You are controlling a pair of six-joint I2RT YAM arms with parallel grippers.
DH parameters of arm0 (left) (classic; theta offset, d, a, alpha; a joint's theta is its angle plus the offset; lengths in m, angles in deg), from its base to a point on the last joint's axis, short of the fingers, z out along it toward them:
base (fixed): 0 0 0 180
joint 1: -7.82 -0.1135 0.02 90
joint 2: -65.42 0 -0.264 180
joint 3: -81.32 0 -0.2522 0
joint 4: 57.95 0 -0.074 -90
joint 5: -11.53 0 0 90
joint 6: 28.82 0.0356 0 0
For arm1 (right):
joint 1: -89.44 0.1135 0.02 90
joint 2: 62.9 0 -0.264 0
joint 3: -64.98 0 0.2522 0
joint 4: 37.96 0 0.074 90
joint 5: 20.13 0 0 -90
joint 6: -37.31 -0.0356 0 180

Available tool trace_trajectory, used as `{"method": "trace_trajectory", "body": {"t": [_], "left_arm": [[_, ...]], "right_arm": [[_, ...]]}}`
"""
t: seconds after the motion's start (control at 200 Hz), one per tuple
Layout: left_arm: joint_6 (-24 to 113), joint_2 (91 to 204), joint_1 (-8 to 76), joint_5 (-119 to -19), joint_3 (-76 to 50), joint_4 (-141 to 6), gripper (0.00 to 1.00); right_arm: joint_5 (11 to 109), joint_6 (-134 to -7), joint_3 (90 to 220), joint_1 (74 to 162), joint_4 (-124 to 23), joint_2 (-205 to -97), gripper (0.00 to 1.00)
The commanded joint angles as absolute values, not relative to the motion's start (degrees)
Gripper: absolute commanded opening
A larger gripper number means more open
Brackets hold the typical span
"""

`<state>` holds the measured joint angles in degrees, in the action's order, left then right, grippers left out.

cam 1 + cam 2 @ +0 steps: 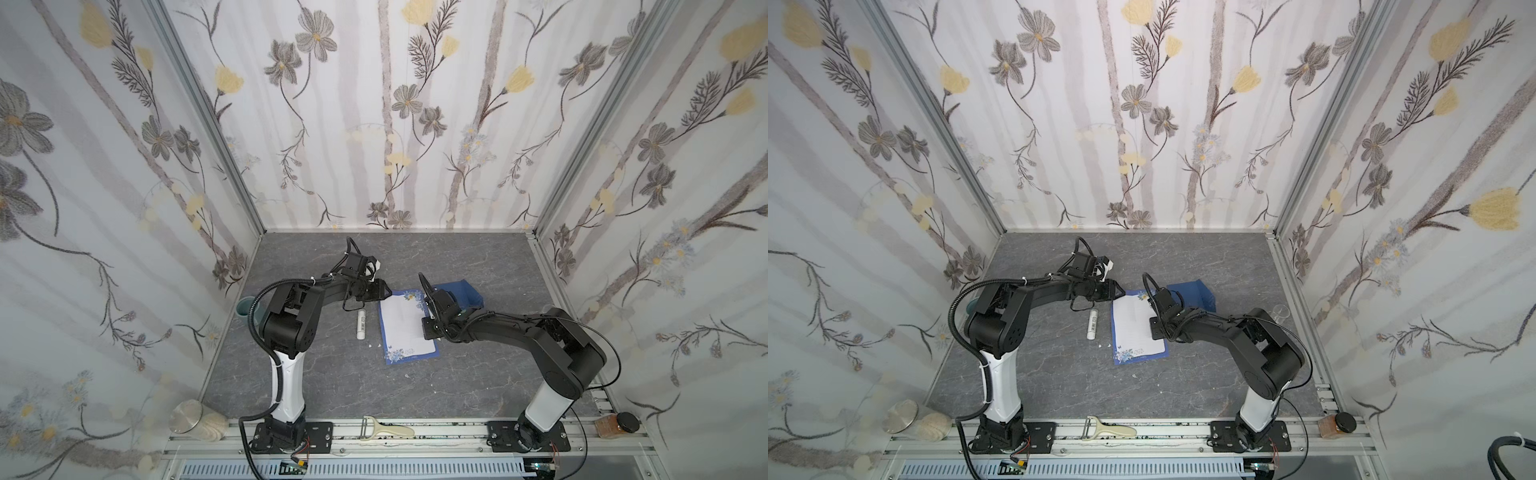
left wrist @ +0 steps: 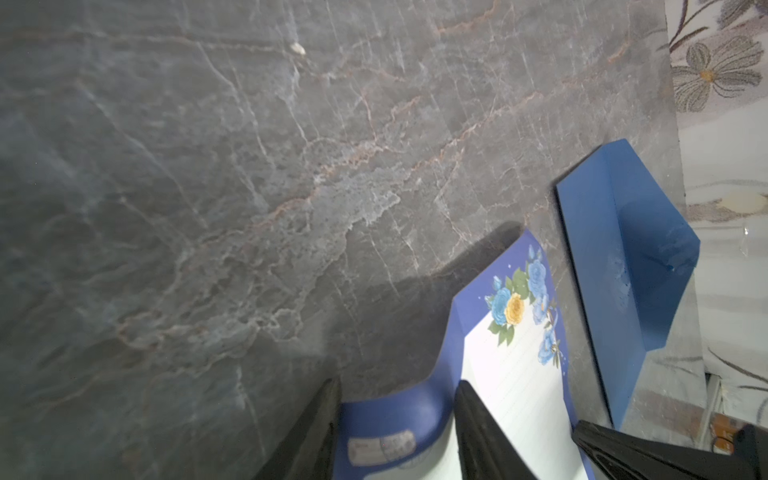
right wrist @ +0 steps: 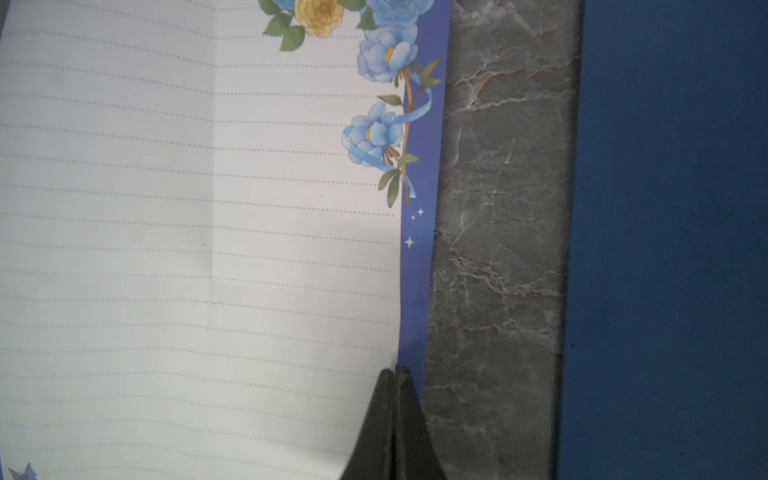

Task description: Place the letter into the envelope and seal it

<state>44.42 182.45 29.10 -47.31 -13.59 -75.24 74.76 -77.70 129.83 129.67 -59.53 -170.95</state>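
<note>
I see the letter (image 1: pixel 405 328) as white with dotted lines, a blue border and blue-and-yellow corner flowers. The envelope (image 1: pixel 461 293) is plain dark blue. The table (image 1: pixel 332 374) is grey marble, veined pale and rust. The walls (image 1: pixel 374 124) show grey and yellow blooms.

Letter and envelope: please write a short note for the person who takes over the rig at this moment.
Left end effector: open, jaws either side of a lifted corner of the letter.
Right end effector: shut, tip at the letter edge facing the envelope.
The letter lies unfolded, printed side up, on the table; envelope beside it, apart, flap open.
Done: nothing inserted.
Left: insert the letter, seal.
</note>
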Motion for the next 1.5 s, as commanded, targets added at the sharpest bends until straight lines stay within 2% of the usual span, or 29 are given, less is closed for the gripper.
{"method": "trace_trajectory", "body": {"t": [0.0,0.565,0.869,1.494], "left_arm": [[44.35,181.93,29.01,-42.88,-13.31,-77.24,0.48],[43.52,180.08,27.47,-33.58,-12.49,-77.24,0.46],[42.37,180.45,24.83,-29.28,-13.10,-77.33,0.52],[41.84,181.69,21.62,-26.42,-12.85,-77.64,0.52]], "right_arm": [[74.75,-78.44,129.63,129.69,-58.95,-171.36,0.00],[73.56,-81.40,128.24,129.69,-57.33,-173.51,0.00],[73.38,-82.86,127.13,129.16,-57.06,-174.39,0.00],[72.95,-83.54,126.54,128.90,-56.95,-174.70,0.00]]}}
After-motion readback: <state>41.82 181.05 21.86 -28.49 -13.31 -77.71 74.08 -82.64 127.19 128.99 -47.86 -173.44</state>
